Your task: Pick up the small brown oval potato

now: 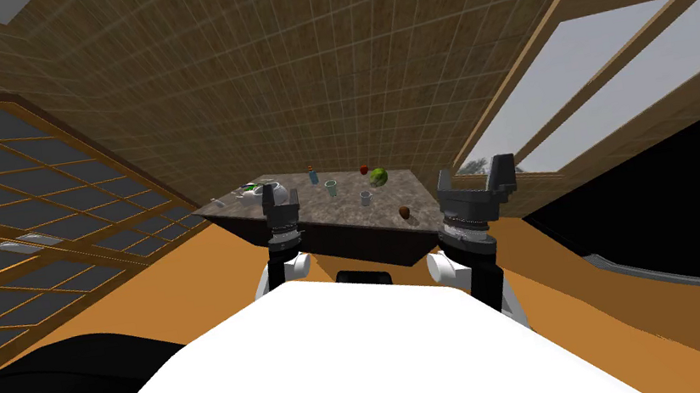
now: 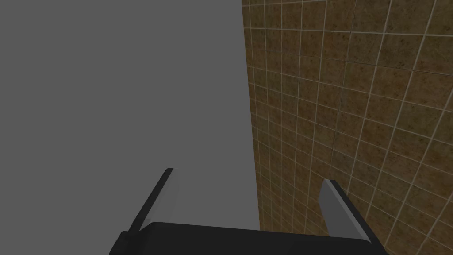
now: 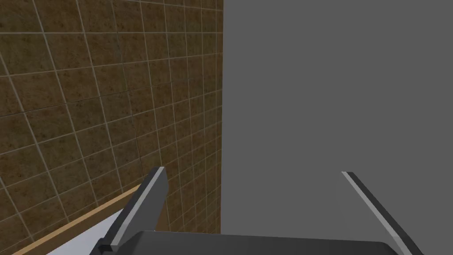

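Potato (image 1: pixel 404 212): on table (image 1: pixel 316 211), near front edge, ungrasped; left gripper (image 1: pixel 280 197), right gripper (image 1: pixel 475 176): short of table, jaws released, empty; step judged: approach; next: right gripper probably reaches forward and down.

Brown potato (image 1: pixel 404 212), mottled grey-brown tabletop (image 1: pixel 325 214) (green melon (image 1: pixel 378 175), orange floor (image 1: pixel 204 270))

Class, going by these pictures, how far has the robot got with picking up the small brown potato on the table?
Done: the robot faces the dark speckled table, nothing more. In hand: the left gripper and right gripper are raised short of the table, open and empty. The potato lies untouched near the table's front edge, nearer the right gripper. Left: reaching it, closing on it and lifting.
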### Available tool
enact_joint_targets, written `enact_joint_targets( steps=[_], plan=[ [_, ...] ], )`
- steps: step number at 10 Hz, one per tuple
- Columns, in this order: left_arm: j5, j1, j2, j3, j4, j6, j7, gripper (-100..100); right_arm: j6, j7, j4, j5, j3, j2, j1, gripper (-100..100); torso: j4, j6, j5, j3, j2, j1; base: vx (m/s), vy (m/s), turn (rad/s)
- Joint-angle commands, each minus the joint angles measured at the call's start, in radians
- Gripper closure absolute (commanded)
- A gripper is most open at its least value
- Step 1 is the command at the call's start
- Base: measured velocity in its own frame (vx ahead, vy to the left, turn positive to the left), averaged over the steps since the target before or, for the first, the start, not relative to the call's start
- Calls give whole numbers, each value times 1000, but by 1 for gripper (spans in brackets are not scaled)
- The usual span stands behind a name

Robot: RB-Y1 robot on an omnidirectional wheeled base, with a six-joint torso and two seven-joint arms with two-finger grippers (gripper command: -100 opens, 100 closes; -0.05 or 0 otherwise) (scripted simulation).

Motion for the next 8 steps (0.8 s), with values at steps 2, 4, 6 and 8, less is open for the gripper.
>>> enact_joint_targets(
  steps=[2,4,6,8],
  plan=[
    [0,0,0,0,0,0,0,0,10,9,26,-19,18,-63,32,-100,0,0,0,1,3,-2,-75,-18,46],
    [0,0,0,0,0,0,0,0,20,19,53,-39,38,-123,65,-100,2,0,0,4,8,-2,-126,-23,54],
    [0,0,0,0,0,0,0,0,33,31,86,-67,62,-188,107,-100,2,0,-1,5,9,-3,-125,-28,72],
    [0,0,0,0,0,0,0,0,40,37,105,-84,76,-242,131,-100,2,0,0,6,10,-2,-130,-9,58]
  ],
)
